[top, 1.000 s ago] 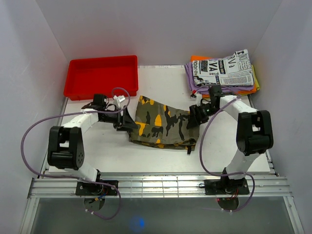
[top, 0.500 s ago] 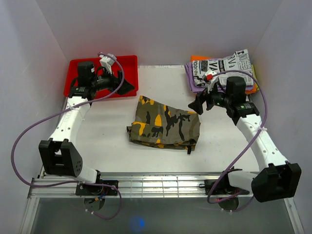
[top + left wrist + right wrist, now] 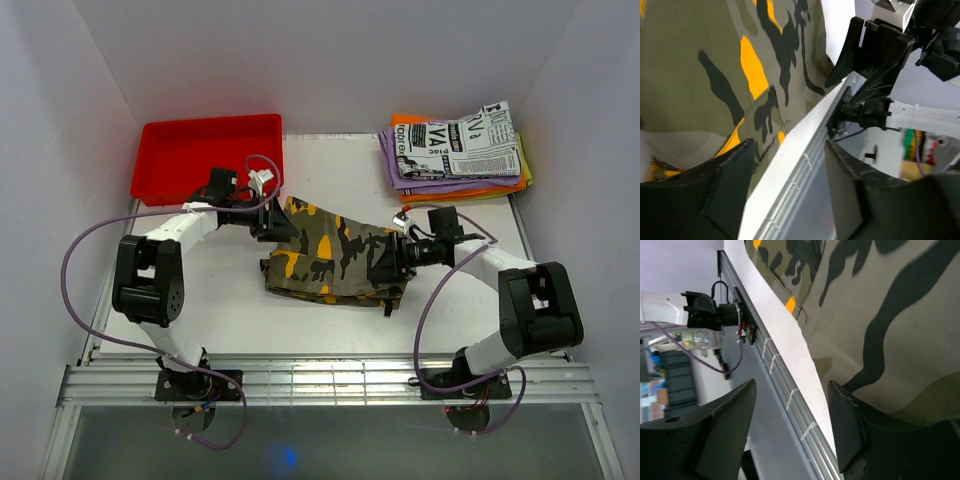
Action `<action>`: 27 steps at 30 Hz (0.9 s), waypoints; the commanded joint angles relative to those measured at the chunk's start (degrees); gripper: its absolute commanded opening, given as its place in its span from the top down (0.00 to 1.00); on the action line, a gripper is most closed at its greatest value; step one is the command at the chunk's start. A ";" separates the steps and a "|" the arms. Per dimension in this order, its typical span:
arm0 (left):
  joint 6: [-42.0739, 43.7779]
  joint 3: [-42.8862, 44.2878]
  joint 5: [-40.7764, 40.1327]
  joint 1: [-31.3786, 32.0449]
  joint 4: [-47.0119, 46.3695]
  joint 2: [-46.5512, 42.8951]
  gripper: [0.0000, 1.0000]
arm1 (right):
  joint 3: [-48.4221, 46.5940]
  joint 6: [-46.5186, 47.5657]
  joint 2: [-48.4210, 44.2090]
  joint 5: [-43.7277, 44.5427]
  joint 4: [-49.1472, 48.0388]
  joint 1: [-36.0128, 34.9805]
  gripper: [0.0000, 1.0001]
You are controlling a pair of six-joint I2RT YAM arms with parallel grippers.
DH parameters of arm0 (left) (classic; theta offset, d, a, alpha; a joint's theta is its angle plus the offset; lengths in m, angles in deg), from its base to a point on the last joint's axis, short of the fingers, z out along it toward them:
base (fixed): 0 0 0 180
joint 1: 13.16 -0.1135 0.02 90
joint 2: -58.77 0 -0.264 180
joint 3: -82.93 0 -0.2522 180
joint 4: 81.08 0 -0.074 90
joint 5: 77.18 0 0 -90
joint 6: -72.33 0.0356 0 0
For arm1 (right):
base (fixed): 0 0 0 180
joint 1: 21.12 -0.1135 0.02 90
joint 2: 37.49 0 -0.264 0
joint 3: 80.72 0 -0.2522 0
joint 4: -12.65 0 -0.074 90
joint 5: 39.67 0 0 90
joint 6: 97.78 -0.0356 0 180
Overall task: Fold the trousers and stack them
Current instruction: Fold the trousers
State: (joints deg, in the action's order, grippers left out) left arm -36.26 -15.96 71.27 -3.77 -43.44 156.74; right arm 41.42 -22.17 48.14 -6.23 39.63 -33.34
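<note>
**Both arms at the folded trousers, seen from overhead.**
Left to right I see: a red rectangular plastic tray (image 3: 200, 160) at the table's 10 o'clock; the left gripper (image 3: 275, 222), fingers parted, at the 10 o'clock corner of the olive, black and yellow-orange camouflage cloth trousers (image 3: 335, 255), which lie folded mid-way across the white table (image 3: 200, 300); the right gripper (image 3: 385, 262), fingers likewise parted, over their 3 o'clock edge; a stack of folded garments (image 3: 460, 150), newspaper-print on top, at 1 o'clock. In each wrist view, cloth lies beyond the gap.
</note>
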 commanded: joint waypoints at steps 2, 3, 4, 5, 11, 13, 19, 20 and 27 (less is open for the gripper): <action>-4.00 -2.92 2.80 1.60 0.55 1.86 0.36 | 5.94 -4.41 -0.29 -3.92 -3.72 -0.34 0.37; -3.91 -3.71 2.72 1.60 0.82 3.35 0.39 | 8.65 -4.94 -0.02 -3.65 -4.33 -0.34 0.38; -3.82 -4.24 2.37 1.60 0.99 3.97 0.46 | 9.81 -5.20 0.42 -3.39 -4.94 -0.34 0.40; -3.74 -4.77 2.28 1.60 1.34 4.50 0.48 | 10.86 -5.12 0.59 -3.13 -5.04 -0.34 0.41; -3.38 -8.37 -0.36 1.60 1.70 9.42 0.60 | 14.83 -4.51 2.96 1.70 -5.91 1.85 0.42; -3.03 -8.64 -3.60 1.51 2.66 11.18 0.64 | 14.57 -3.89 4.71 3.11 -6.10 4.30 0.44; -4.70 -12.50 -6.87 -2.26 1.96 12.42 0.69 | 9.65 5.32 8.59 10.92 2.15 11.43 0.47; -4.61 -13.55 -6.34 -2.36 1.18 10.24 0.68 | 7.99 6.91 8.94 11.46 3.73 11.44 0.47; -2.16 -11.57 5.87 -2.27 -7.62 -4.79 0.55 | -10.11 19.33 3.88 1.37 22.90 4.70 0.50</action>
State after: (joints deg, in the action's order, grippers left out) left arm -41.20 -31.45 73.92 -5.37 -45.84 158.95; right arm 40.17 -10.39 56.55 -4.04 53.42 -23.16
